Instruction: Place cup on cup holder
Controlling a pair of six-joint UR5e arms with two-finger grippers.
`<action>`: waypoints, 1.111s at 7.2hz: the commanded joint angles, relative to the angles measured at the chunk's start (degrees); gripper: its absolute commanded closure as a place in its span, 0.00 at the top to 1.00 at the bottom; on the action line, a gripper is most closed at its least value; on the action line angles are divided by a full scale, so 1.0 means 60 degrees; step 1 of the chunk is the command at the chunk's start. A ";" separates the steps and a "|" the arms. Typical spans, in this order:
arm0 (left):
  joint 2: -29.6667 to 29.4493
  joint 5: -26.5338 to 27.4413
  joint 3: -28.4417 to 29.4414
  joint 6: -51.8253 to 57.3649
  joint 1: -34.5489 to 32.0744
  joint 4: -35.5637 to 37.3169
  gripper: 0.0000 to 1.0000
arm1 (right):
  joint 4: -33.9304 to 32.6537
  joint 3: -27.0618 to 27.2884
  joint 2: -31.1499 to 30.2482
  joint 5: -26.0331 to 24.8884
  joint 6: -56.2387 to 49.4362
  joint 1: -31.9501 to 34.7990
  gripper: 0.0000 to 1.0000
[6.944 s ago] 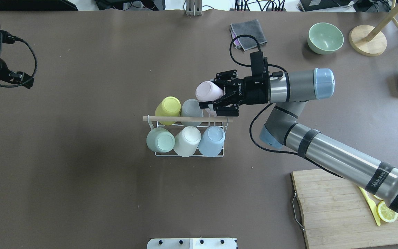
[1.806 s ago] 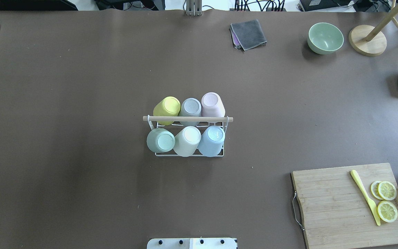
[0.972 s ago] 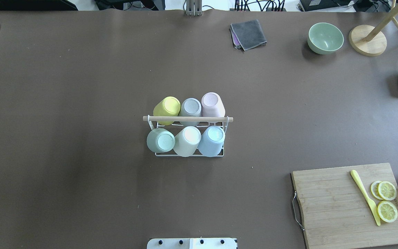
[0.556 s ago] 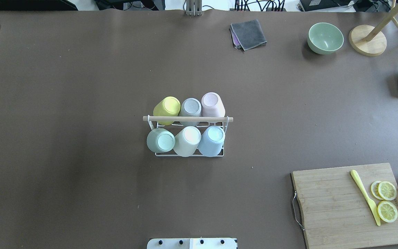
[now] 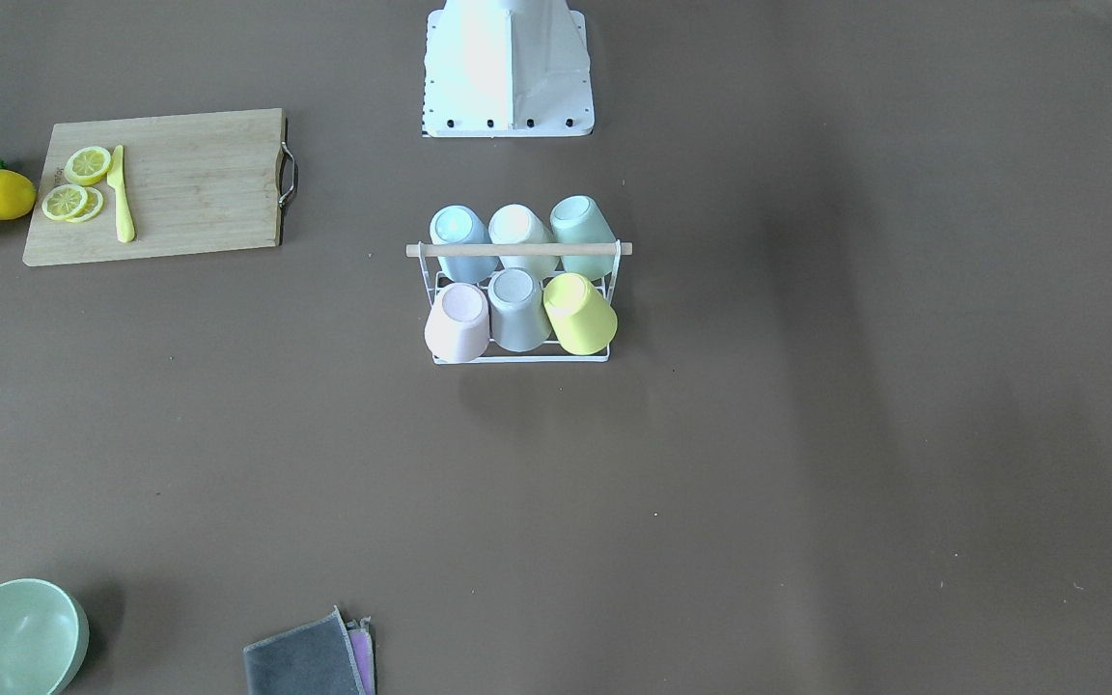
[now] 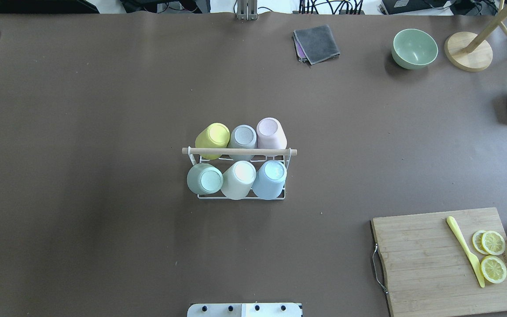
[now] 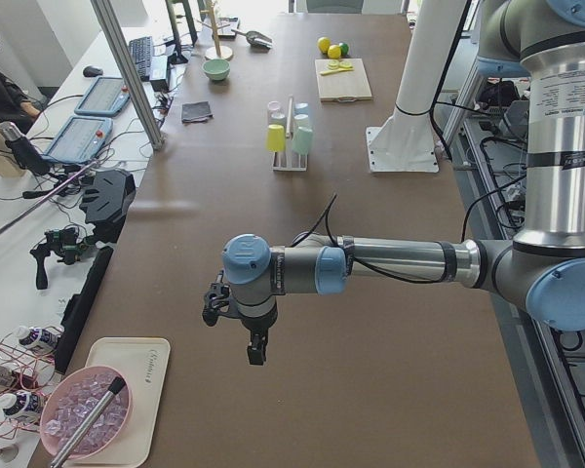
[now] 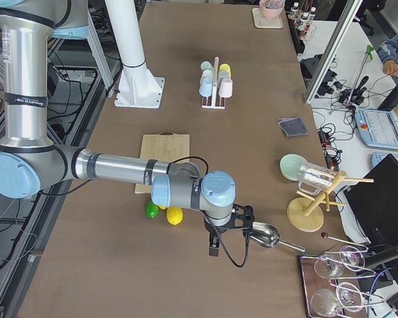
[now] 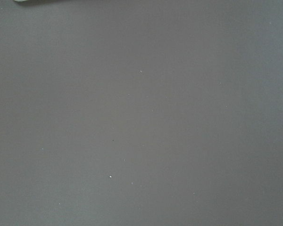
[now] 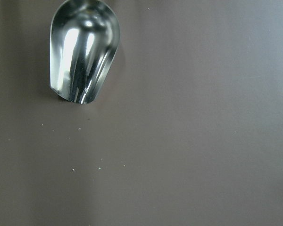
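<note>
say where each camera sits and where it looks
Front-facing: across the table, down on the cup holder; robot's base shows.
Overhead: behind the robot, down on the same cup holder; no arm.
Exterior left: left table end; left arm, left tool near.
Exterior right: right end; right arm, right tool beside the scoop.
Left wrist: down on the table.
Right wrist: down on that scoop.

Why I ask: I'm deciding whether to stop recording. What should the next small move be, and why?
Probably none beyond holding both arms where they are, since the task looks done. The pink cup and five others sit upside down on the cup holder. I see no matching cup standing loose. The left tool and right tool hang at opposite table ends, far from it.
</note>
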 commanded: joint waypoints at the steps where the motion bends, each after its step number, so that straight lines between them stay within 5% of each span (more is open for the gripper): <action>1: 0.0007 0.0014 0.0020 -0.0009 -0.0004 0.0000 0.98 | -0.0014 0.0218 0.0368 0.0243 0.1031 -0.0704 1.00; 8: 0.0007 0.0015 0.0035 0.0005 -0.0004 0.0000 0.98 | -0.0014 0.0161 0.0341 0.0213 0.1032 -0.0942 1.00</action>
